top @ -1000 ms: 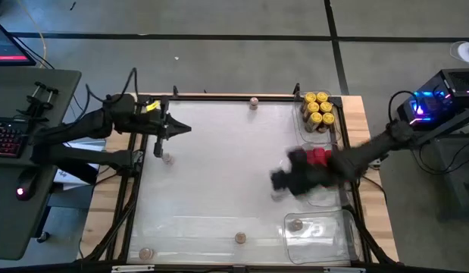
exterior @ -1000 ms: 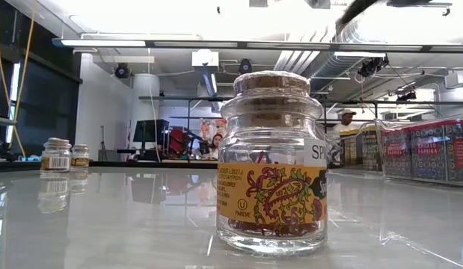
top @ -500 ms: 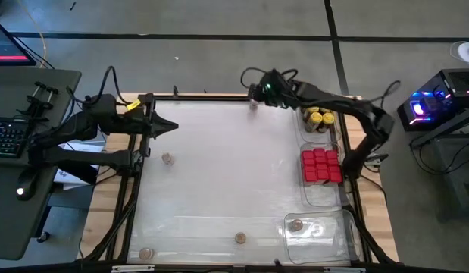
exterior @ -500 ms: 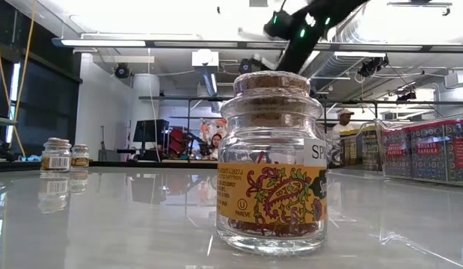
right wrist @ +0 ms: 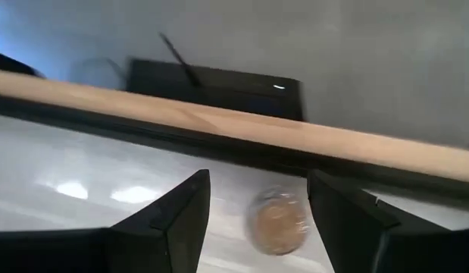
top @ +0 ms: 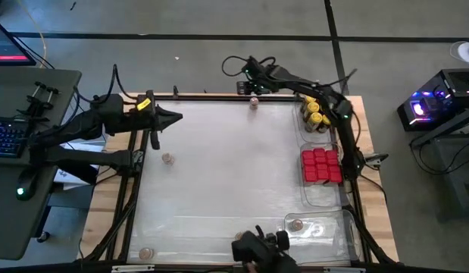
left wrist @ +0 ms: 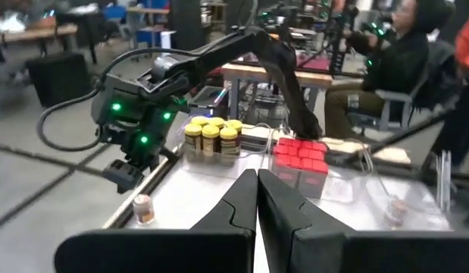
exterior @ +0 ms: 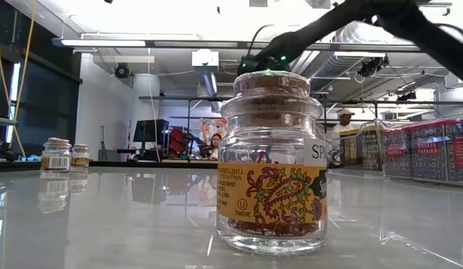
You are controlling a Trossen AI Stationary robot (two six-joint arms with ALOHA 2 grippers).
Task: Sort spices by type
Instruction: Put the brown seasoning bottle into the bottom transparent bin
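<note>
Up at the worktop's [top: 219, 167] far edge a cork-topped jar [top: 254, 103] stands upright, its long axis vertical, and the right gripper [top: 253, 85] hangs just over it with its fingers [right wrist: 181, 208] spread, one on each side of the jar's top and holding nothing. More jars of that kind stand upright and well apart: one near the left side [top: 167, 158], one at the near left corner [top: 146, 253], one by the near edge [top: 239, 237], which fills the low view with its patterned label facing the camera. Along the right side sit clear trays. The far tray [top: 304, 121] holds yellow-lidded jars [top: 318, 108], upright and packed together; the middle tray [top: 330, 193] holds red tins [top: 320, 164] in a tight block, tops up; the near tray [top: 329, 227] holds a single cork-topped jar [top: 295, 224]. The left gripper [top: 176, 117] waits over the worktop's left edge, fingers [left wrist: 242, 201] clenched together on nothing.
</note>
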